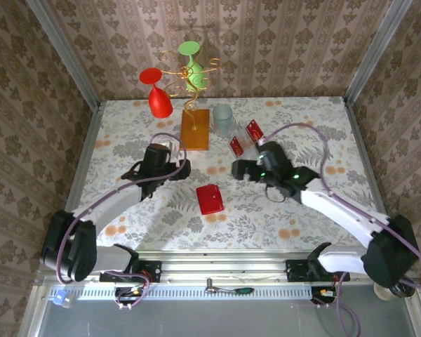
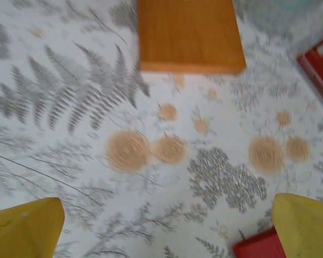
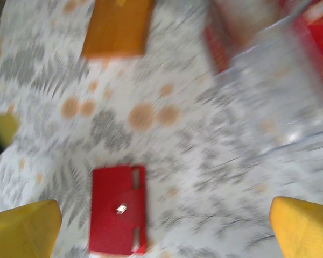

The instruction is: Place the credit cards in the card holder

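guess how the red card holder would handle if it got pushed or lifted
The card holder lies flat on the table, so it probably slides rather than tips. It looks thin, so likely light and hard to pinch from above.

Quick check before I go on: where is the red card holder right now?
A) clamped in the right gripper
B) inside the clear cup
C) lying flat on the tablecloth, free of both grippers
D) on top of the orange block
C: the card holder lies flat on the tablecloth between the arms, while the left gripper and the right gripper both stand open with nothing between their fingers.
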You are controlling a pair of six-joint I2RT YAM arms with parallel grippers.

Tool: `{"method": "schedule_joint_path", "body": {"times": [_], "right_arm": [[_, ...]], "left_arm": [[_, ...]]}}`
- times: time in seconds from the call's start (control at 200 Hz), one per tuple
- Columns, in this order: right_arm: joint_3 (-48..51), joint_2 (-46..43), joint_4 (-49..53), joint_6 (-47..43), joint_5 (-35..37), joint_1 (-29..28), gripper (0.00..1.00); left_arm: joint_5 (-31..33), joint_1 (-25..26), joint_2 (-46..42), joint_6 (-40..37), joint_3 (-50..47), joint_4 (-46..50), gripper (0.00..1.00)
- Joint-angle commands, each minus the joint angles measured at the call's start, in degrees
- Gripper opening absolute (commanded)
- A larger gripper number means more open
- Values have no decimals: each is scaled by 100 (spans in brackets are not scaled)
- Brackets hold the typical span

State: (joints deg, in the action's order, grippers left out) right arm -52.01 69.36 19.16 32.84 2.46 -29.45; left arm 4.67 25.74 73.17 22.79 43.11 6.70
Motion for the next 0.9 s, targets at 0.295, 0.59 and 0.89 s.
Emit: {"method": "schedule_joint_path", "body": {"times": [0.295,0.59,0.89], "right_arm": [[1395,-659,-1293,-1760,2272,2162,100],[2246,847,-4281,-2653,1834,2812,100],[2886,1814,-6764,-2872,32,3024,100]], "left_arm": [[1108,-1438,-604,-1704,-1437,-2671,100],[1363,-1997,493,-2427,-1888,-4311,100],[-214,-2489,1568,-2527,-2065,-5856,100]]}}
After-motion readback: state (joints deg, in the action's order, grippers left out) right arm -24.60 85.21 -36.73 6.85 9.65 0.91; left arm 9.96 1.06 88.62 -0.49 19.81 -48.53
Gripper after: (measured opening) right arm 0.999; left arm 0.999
